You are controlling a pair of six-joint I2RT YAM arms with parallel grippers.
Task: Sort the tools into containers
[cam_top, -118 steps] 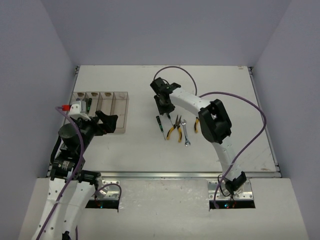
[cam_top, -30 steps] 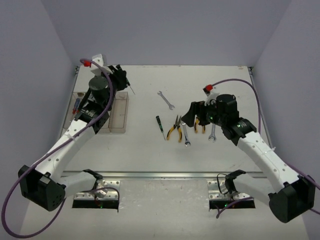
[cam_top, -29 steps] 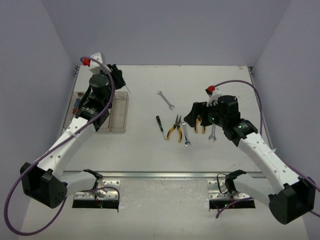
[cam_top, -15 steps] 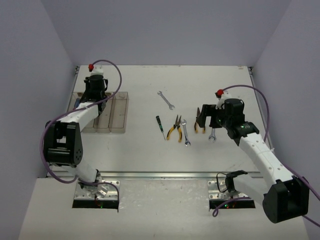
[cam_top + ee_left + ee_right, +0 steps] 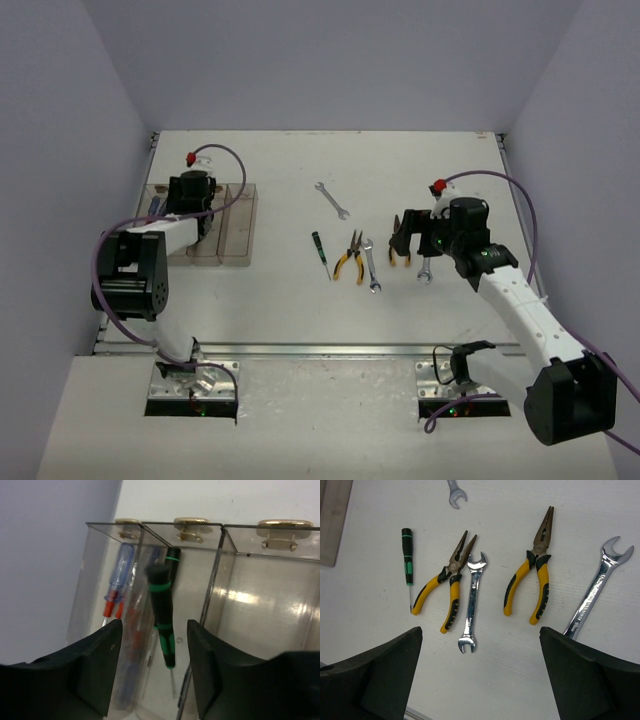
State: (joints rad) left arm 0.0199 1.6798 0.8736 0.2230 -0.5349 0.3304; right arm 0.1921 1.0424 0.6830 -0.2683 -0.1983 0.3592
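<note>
Any writing on the tools is too small to read.

The left jaws are apart and hold nothing. They hang over the clear bins (image 5: 243,228), which sit in a row near the left edge of the table (image 5: 300,315). In the left wrist view a green and black screwdriver (image 5: 163,611) lies loose in the second bin from the left. It is below and between the two black fingers (image 5: 95,666) and touches neither. The first bin holds blue screwdrivers (image 5: 121,572) with red collars. There seem to be two, but one may be a mirror picture in the plastic, so I cannot tell.

The right jaws are wide apart and hold nothing. They hang over the tools in the middle of the table and touch none of them.

Six tools lie there:
- **Screwdriver:** one thin screwdriver (image 5: 407,560) with a green band.
- **Pliers:** two with yellow handles, the left pliers (image 5: 449,587) and the right pliers (image 5: 535,577).
- **Wrenches:** three silver ones.
  - The short wrench (image 5: 471,602) lies between the two pliers, just beside the left pair.
  - The long wrench (image 5: 595,597) lies on the far side of the right pliers.
  - The far wrench (image 5: 331,200) lies apart from the others, nearer the back edge of the table.
</note>
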